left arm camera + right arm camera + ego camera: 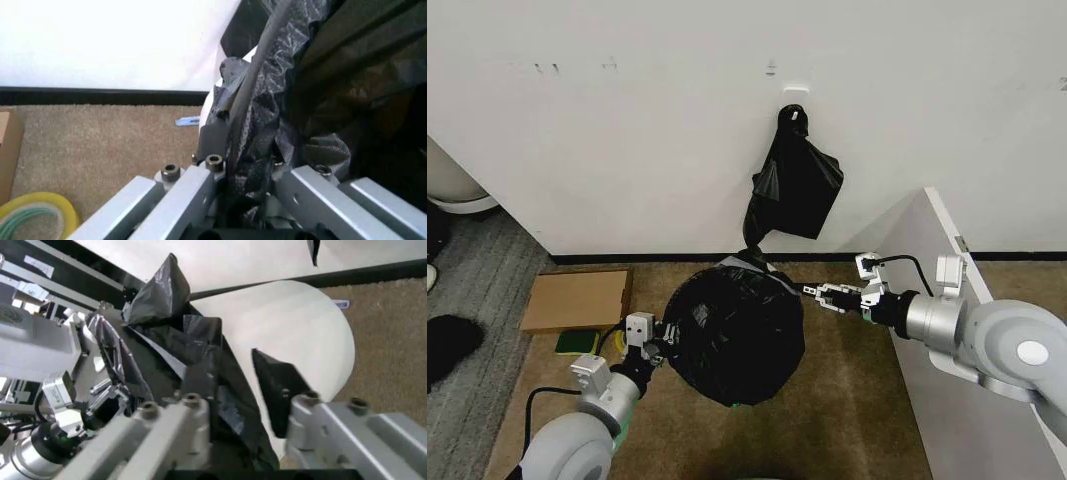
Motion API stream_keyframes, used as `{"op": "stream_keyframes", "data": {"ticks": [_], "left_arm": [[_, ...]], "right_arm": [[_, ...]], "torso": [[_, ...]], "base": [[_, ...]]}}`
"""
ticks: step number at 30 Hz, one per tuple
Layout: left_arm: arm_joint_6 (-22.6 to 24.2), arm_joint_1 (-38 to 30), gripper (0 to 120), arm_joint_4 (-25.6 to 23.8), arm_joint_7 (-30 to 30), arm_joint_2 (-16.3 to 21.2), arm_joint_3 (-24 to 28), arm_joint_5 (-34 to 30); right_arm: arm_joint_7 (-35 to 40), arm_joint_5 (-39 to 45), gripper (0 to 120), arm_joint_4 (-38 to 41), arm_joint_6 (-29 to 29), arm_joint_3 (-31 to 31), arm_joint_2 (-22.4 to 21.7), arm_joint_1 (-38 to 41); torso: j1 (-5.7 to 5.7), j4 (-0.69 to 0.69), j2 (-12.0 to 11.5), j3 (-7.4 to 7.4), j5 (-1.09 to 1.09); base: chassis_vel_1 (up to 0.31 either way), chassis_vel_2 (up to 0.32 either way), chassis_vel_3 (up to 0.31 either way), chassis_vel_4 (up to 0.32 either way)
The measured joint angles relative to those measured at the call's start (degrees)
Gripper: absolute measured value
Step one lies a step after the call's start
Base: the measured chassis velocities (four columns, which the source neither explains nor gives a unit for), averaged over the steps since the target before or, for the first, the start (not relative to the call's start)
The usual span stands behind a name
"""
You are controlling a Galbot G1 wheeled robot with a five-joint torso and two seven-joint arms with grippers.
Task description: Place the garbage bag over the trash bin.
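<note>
Garbage bag (739,335) drapes the trash bin (293,335), held by left arm only: left gripper jaws pinch bag at rim, right gripper jaws parted at bag edge.

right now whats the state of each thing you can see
garbage bag: draped over the bin, crinkled, pinched at left side only
trash bin: upright, white side bare below the bag
left gripper: jaws shut on bag film
right gripper: jaws at the bag edge
spare black bag: hanging on the wall
tape roll: flat on carpet
</note>
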Motion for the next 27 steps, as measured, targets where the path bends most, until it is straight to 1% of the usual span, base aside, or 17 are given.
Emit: {"op": "stream_keyframes", "data": {"ticks": [2,3,5,18,23,25,26,27], "left_arm": [[0.03,-0.09,0,0.0,-0.08,-0.07,0.02,0.0],[0.05,-0.19,0,0.01,-0.18,-0.12,0.02,-0.01],[0.06,-0.24,0,0.01,-0.26,-0.16,0.03,-0.03],[0.08,-0.12,0,-0.05,-0.64,-0.21,-0.01,-0.2],[0.08,-0.1,0,-0.11,-0.66,-0.21,-0.01,-0.2],[0.07,-0.05,0,-0.12,-0.66,-0.22,-0.02,-0.18],[0.08,-0.04,0,-0.12,-0.66,-0.25,0.01,-0.12],[0.08,-0.05,0,-0.12,-0.65,-0.26,0.02,-0.1]], "right_arm": [[0.0,0.01,13,0.15,0.05,0.01,0.0,0.0],[-0.01,0.03,7,0.35,0.11,0.1,0.0,0.0],[-0.03,0.04,0,0.58,0.16,0.23,-0.03,-0.06],[0.49,-0.04,0,0.19,1.42,1.33,0.45,-0.16],[0.73,1.16,0,0.46,1.49,2.09,0.45,-0.14],[1.32,2.36,4,0.64,1.57,2.39,0.37,0.06],[1.81,3.03,8,0.76,1.64,2.39,0.39,0.34],[1.88,3.14,10,0.77,1.65,2.39,0.4,0.39]], "torso": [[0.0,0.0,0.0,0.0,0.0],[0.0,0.0,0.0,0.0,0.0],[0.0,0.0,0.0,0.0,0.0],[-0.01,0.0,0.0,0.0,0.0],[-0.01,0.0,0.0,0.0,0.0],[-0.01,0.0,0.0,0.0,0.0],[-0.01,0.0,0.0,0.0,0.0],[-0.01,0.0,0.0,0.0,0.0]], "base": [[0.0,0.0,0.0,0.0],[0.0,0.0,0.0,0.0],[0.0,0.0,0.0,0.0],[0.0,0.0,0.0,0.0],[0.0,0.0,0.0,0.0],[0.0,0.0,0.0,0.0],[0.0,0.0,0.0,0.0],[0.0,0.0,0.0,0.0]]}}
